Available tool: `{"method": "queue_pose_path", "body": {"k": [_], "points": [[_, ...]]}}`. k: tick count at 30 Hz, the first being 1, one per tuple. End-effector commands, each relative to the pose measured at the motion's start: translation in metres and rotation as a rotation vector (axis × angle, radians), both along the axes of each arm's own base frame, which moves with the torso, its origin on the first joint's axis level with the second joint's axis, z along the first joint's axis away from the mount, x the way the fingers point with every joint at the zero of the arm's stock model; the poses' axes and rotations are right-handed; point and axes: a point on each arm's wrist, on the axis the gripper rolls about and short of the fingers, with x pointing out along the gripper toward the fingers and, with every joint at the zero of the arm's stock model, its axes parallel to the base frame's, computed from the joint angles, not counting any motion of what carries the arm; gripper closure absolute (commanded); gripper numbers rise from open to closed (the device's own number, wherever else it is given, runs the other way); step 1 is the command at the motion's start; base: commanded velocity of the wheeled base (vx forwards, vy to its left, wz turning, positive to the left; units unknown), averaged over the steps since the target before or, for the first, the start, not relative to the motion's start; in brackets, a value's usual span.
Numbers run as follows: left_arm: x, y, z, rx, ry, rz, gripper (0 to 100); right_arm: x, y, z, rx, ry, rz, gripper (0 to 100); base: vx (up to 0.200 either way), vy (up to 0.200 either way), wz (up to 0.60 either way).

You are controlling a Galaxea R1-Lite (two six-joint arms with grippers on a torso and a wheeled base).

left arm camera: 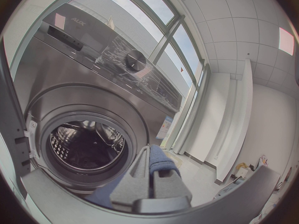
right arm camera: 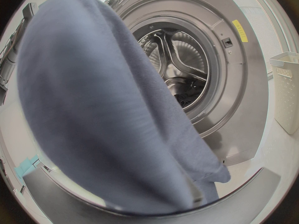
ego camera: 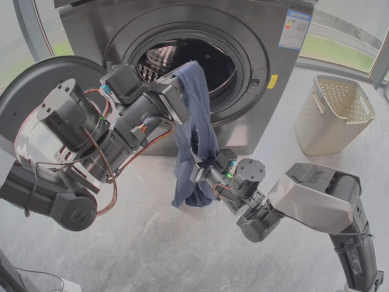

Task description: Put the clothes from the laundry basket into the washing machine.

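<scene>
Step in hand, as judged: feeding the blue-grey soft-cloth garment (ego camera: 197, 114) into the dark grey front-loading washing machine (ego camera: 251, 41).

The left gripper (ego camera: 180, 78) was pinched narrow on the garment's top edge, level with the round drum mouth (ego camera: 162, 59) and just in front of it. The right gripper (ego camera: 199, 165) sat lower, below the door ring, and appeared clamped on a gathered fold of the same cloth. The tail of the garment hung slack beneath it, near the pale marbled stone floor (ego camera: 162, 244).

To do it well:
- Lead with the top edge, past the grey rubber seal and well into the drum, before letting go.
- The low fold needs lifting over the lip first, or the hanging tail would likely drag the piece back out or catch on the rim.
- Release the upper hold only once most of the cloth is inside.

Materials:
- The garment looked limp, matte and fleecy, draping in long folds with no stiffness.
- The drum was polished, perforated steel with raised ribs; something dark (right arm camera: 187, 98) lay at its bottom.
- The round dark-tinted machine door (ego camera: 32, 86) stood swung wide on the left.
- The cream perforated plastic laundry basket (ego camera: 336, 114), rigid and tapered, stood well apart on the right. Its contents could not be made out.
</scene>
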Motion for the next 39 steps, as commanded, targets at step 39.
{"method": "queue_pose_path", "body": {"k": [39], "points": [[0.049, 0.025, -0.181, 0.313, 0.38, 0.154, 100, -0.048, -0.074, 0.139, 0.102, -0.185, 0.002, 100, 0.0, 0.0, 0.0]]}}
